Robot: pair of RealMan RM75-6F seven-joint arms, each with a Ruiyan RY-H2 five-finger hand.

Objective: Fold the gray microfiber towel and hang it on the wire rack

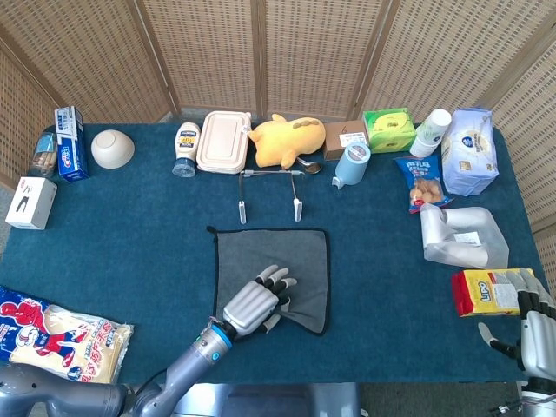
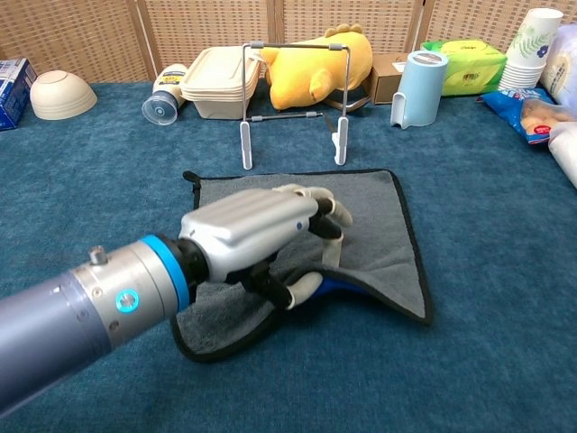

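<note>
Partly hidden beneath its own fingers, the left hand grips the towel's lifted near edge.

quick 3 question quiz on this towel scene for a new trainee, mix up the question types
1. True or false: the left hand grips the near edge of the gray towel and lifts it off the table.
2. Multiple choice: the wire rack stands (A) on the towel, (B) just beyond the towel's far edge, (C) beside the white bowl.
3. Fill in: the right hand holds ____.

Key: 1 true; 2 B; 3 nothing, it sits at the table's near right corner by the yellow packet.
</note>
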